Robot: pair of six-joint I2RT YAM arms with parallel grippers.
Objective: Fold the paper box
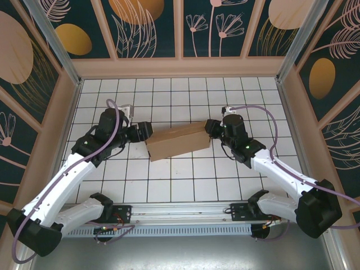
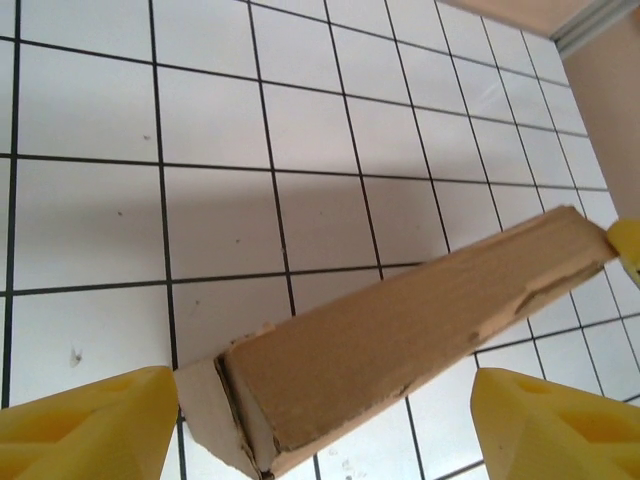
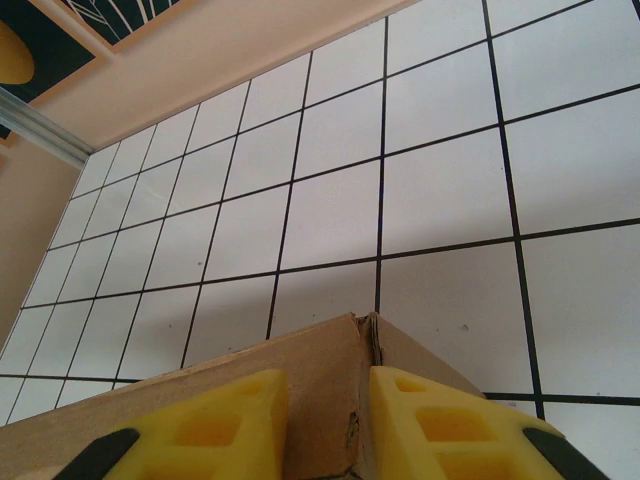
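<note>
Right gripper (image 3: pixel 328 420): closest to the lens. Its yellow fingers (image 3: pixel 210 425) were clenched on a thin upright cardboard wall at the box's end corner, the edge pinched between the pads.
Paper box (image 1: pixel 177 142): sat mid-table between the two arms, a long brown form already folded up, lying aslant across the white gridded table (image 1: pixel 169 185). Whether its whole underside rested on the tiles could not be told.
Left gripper (image 1: pixel 145 130): jaws released and standing wide, straddling the box's other end. In the left wrist view one pad (image 2: pixel 550 420) was clear of the cardboard. The other sat just beside the end flap, and contact could not be told.
End flap (image 2: pixel 205 420): paler than the long face and slightly splayed at the corner, not flush with it. Judged not yet tucked home.
Reason for right hold: probably an anchor, pinning that end so the box would not slide or spring open while the opposite end was worked.
Reason for left stance: judged to be lined up with the loose end, ready to close on it or press the flap in.
Markings: no print, label or lettering on the cardboard.
Wall panels (image 1: pixel 146 28): dark, painted with leaf and flower shapes, no writing to read.
</note>
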